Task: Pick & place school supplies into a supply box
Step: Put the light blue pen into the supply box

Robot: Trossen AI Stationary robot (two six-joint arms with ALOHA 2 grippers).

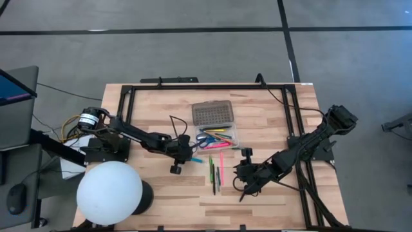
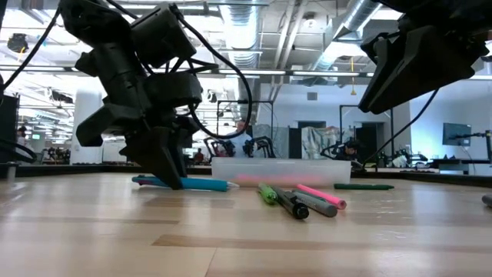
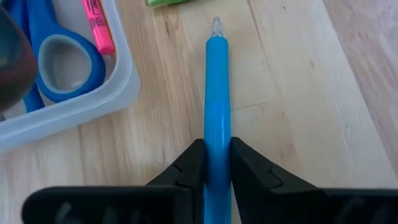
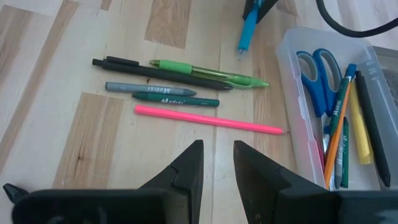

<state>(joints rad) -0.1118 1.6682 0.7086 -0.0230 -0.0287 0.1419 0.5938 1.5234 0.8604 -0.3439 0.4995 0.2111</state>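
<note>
One blue pen (image 3: pixel 217 118) on the table, pinched between the left hand's (image 3: pixel 217 180) fingers.

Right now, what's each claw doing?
Left gripper: shut on the blue pen, which lies on the table.
Right gripper: open, holding nothing.

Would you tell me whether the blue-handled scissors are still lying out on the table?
No, the scissors lie inside the clear tray of the supply box, next to several pens.

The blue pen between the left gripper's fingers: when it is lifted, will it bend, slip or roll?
The blue pen looks straight and rigid, so bending seems unlikely. Its smooth round barrel may slip in the left gripper, which grips near the middle. Released on the table, it would probably roll.
</note>
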